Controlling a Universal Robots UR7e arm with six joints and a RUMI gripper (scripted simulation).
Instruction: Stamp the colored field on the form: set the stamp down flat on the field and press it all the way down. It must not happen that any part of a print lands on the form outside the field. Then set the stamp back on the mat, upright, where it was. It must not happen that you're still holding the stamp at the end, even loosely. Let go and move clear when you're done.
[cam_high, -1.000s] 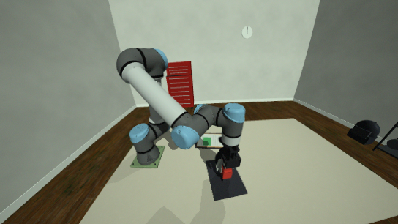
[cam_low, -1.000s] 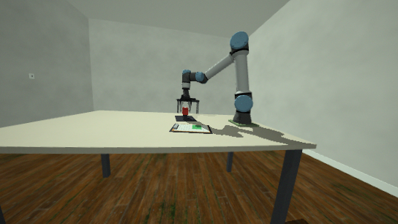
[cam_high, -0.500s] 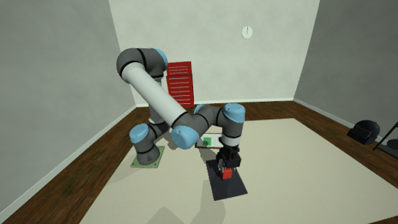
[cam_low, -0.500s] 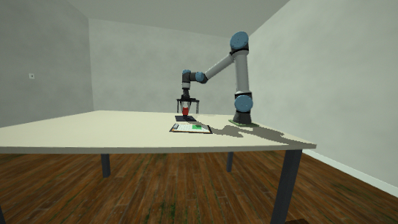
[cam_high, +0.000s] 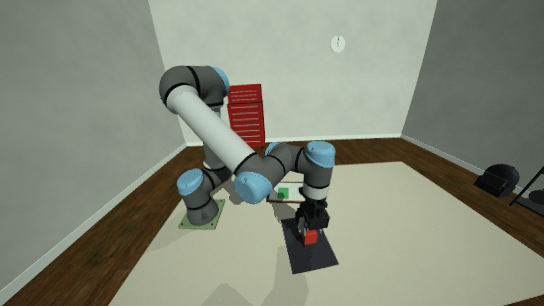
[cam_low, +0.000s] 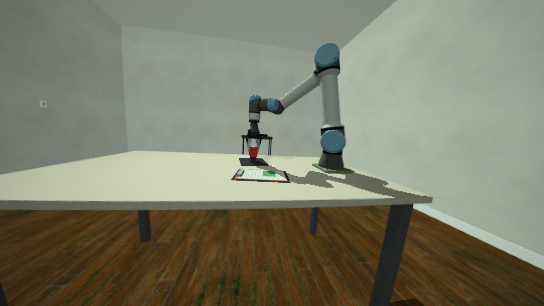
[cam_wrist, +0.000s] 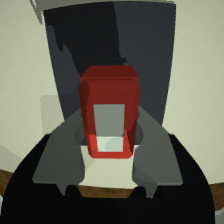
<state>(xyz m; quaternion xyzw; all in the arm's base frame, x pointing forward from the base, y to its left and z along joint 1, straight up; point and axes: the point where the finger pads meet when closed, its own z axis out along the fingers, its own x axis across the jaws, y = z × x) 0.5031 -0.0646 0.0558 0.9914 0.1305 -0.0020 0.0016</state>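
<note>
The red stamp (cam_wrist: 110, 112) with a grey top stands upright on the dark mat (cam_wrist: 110, 60). My gripper (cam_wrist: 111, 105) reaches down over it with its two grey fingers closed on the stamp's sides. In the top view the gripper (cam_high: 311, 227) holds the red stamp (cam_high: 310, 237) on the mat (cam_high: 310, 249). The form (cam_high: 286, 192) with its green field (cam_high: 283, 193) lies just behind the mat, partly hidden by the arm. In the exterior view the stamp (cam_low: 253, 152) sits above the mat (cam_low: 253, 163), and the form (cam_low: 260, 175) lies nearer the camera with the green field (cam_low: 269, 174).
The arm's base (cam_high: 200, 212) stands on a green plate at the left of the table. A red cabinet (cam_high: 246, 115) stands by the back wall. Dark equipment (cam_high: 497, 181) sits on the floor at the right.
</note>
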